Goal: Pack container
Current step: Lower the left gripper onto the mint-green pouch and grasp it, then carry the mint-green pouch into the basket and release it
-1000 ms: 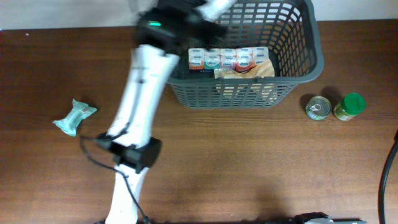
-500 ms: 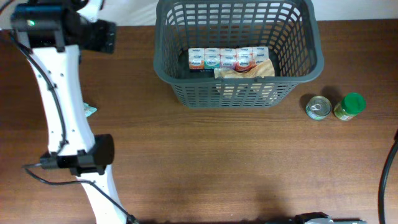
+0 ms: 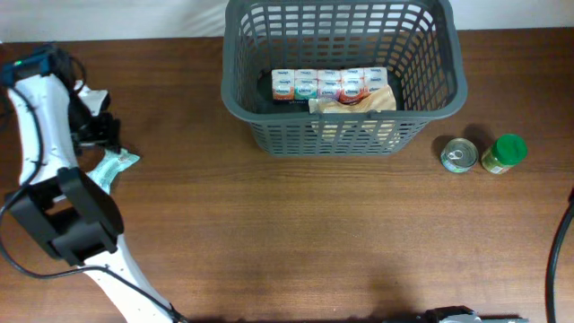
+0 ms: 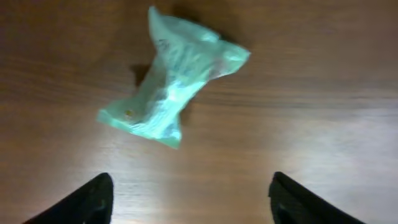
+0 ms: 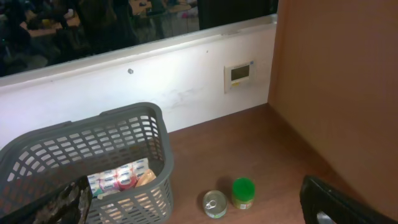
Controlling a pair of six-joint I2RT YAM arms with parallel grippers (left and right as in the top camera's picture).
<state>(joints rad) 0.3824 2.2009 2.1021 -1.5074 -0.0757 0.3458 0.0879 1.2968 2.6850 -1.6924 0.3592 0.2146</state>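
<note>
Mostly bare brown wood-grain tabletop (image 3: 314, 233) fills the lower half of the overhead view, open from the left edge to the right. One container (image 3: 332, 135), dark grey plastic with slotted lattice walls and a thick rim, sits at top centre, its far rim at the top edge of the frame. Inside it lie a row of five small cartons (image 3: 329, 85) and one tan packet (image 3: 354, 101). To its lower right stand one round metal can (image 3: 459, 154) and one green-lidded jar (image 3: 503, 153), just beside each other. One crinkled pale green packet (image 4: 174, 99) lies at the far left, partly under the white left arm (image 3: 40, 117). The left jaws are spread wide above the packet, not touching it. The right jaws are also spread, holding nothing, well apart from the container.
</note>
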